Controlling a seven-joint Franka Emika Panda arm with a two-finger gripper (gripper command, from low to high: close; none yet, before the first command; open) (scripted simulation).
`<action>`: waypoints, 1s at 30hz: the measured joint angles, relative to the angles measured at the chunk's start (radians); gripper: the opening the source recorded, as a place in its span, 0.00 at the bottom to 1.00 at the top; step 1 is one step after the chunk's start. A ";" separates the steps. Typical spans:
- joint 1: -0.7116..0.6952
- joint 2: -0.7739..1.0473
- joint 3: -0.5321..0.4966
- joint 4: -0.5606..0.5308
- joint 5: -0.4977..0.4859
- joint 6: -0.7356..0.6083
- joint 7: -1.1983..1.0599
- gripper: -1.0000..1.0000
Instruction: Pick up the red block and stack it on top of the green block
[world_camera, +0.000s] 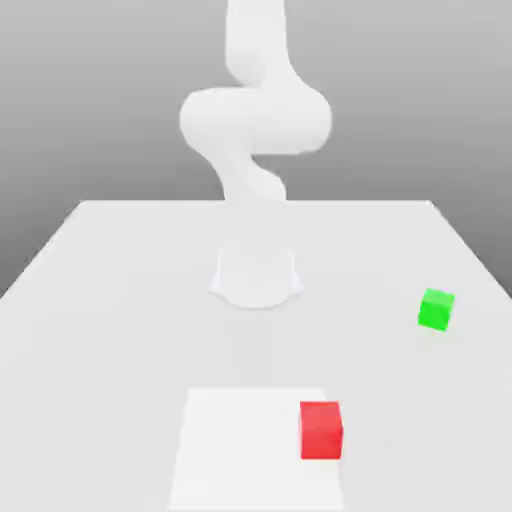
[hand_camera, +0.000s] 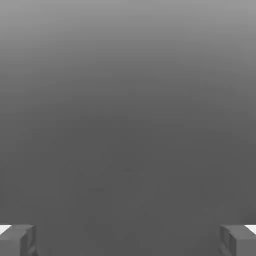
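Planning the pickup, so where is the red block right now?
In the exterior view, the red block sits on the table near the front edge, right of centre, with the green block farther back and right.

I see red block matte, plain; green block matte, unmarked; table smooth white, matte; arm smooth white; fingertips dull grey.
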 joint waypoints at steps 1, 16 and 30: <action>-0.003 0.040 0.012 -0.017 -0.005 0.021 0.012 0.50; -0.004 0.589 0.125 -0.257 -0.054 0.306 0.167 0.50; 0.073 0.982 0.077 -0.314 -0.118 0.578 0.259 0.00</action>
